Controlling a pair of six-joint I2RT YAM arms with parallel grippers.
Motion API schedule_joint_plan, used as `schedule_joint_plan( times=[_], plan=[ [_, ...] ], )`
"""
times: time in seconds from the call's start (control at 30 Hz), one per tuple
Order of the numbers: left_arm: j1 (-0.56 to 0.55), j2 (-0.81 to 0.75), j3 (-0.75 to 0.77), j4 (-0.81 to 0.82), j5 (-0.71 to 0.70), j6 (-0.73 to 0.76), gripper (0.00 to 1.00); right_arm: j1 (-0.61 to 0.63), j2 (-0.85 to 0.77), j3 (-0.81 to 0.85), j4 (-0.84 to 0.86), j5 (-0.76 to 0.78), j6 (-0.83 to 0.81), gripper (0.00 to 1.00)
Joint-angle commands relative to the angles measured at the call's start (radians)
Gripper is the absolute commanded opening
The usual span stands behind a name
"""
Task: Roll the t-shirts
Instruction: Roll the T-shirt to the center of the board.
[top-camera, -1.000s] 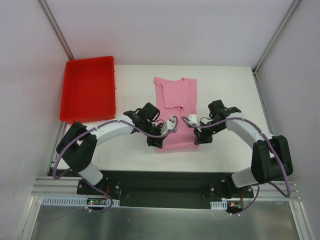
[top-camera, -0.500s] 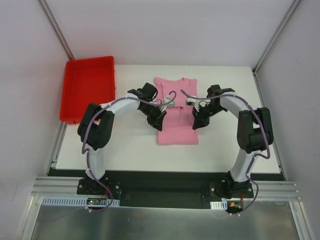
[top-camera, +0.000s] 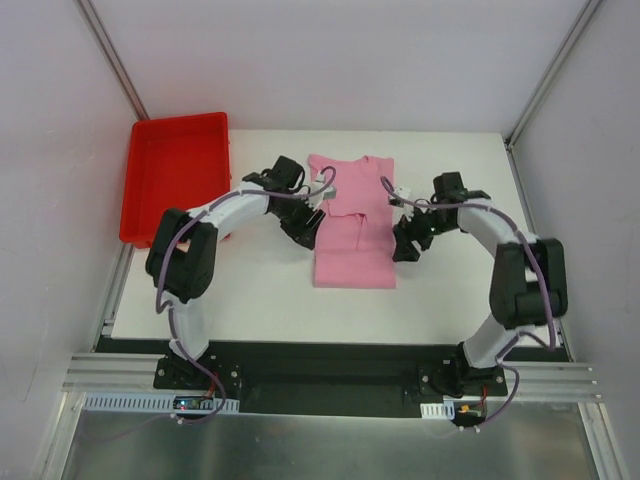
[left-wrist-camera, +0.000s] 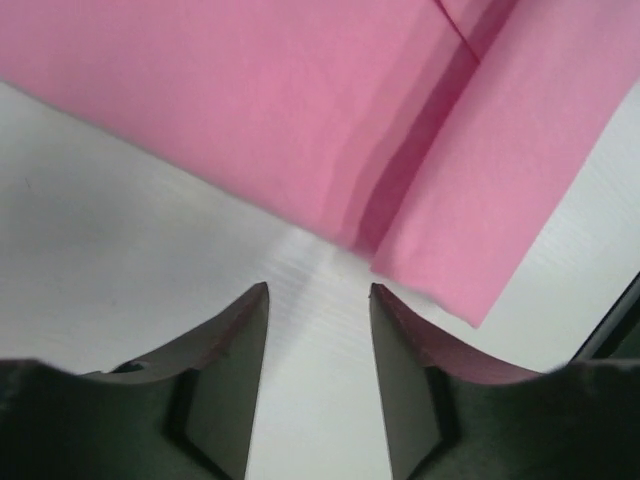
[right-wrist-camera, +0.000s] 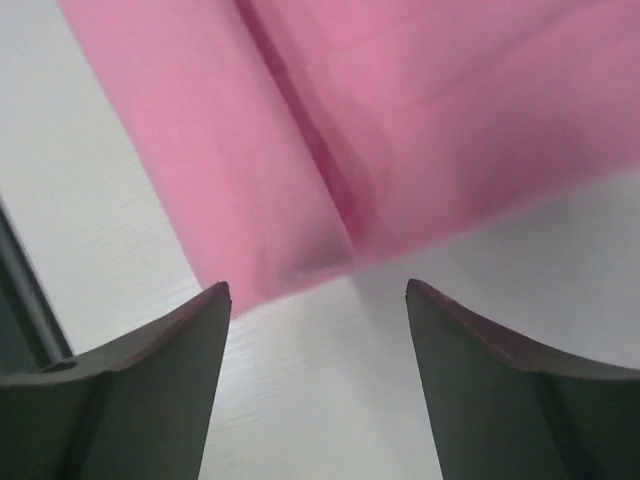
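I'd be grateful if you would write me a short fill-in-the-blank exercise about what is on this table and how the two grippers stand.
1. The folded t-shirt is ____ in colour.
2. The plastic tray to the left of the shirt is ____ in colour.
3. The left gripper and the right gripper each hold nothing, and their jaws stand ____.

Missing words: pink; red; open.
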Motion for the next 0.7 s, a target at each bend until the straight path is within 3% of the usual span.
schedule_joint_plan(
  times=[0.0,0.03,0.07,0.1,0.17,0.2,0.23,0.27,0.3,0.43,0.67],
  plan=[
    [-0.059,-0.265,-0.212,0.079,-0.015,0.151,0.48,0.015,-0.392,-0.228,0.479,0.218,0.127,0.78],
    [-0.095,-0.303,-0.263,0.139,-0.029,0.241,0.50,0.054,-0.472,-0.364,0.596,0.299,0.127,0.84],
    [-0.117,-0.362,-0.308,0.163,-0.039,0.284,0.52,0.071,-0.561,-0.423,0.691,0.397,0.116,0.96],
    [-0.137,-0.385,-0.384,0.186,-0.052,0.324,0.53,0.083,-0.578,-0.449,0.785,0.427,0.131,0.96],
    [-0.198,-0.422,-0.443,0.237,-0.076,0.424,0.54,0.089,-0.543,-0.366,0.730,0.424,0.276,0.96],
    [-0.218,-0.428,-0.479,0.253,-0.078,0.446,0.55,0.088,-0.425,-0.299,0.498,0.392,0.307,0.96],
    [-0.232,-0.431,-0.493,0.285,-0.082,0.472,0.55,0.057,-0.366,-0.220,0.393,0.336,0.337,0.96],
    [-0.259,-0.433,-0.504,0.305,-0.092,0.481,0.55,0.033,-0.307,-0.132,0.249,0.155,0.349,0.96],
    [-0.272,-0.430,-0.516,0.318,-0.092,0.490,0.55,0.011,-0.284,-0.132,0.245,0.092,0.372,0.96],
    [-0.310,-0.390,-0.501,0.343,-0.105,0.507,0.55,0.017,-0.412,-0.241,0.375,0.119,0.354,0.96],
    [-0.336,-0.290,-0.484,0.343,-0.119,0.527,0.54,0.011,-0.433,-0.211,0.318,0.195,0.446,0.96]
  ],
)
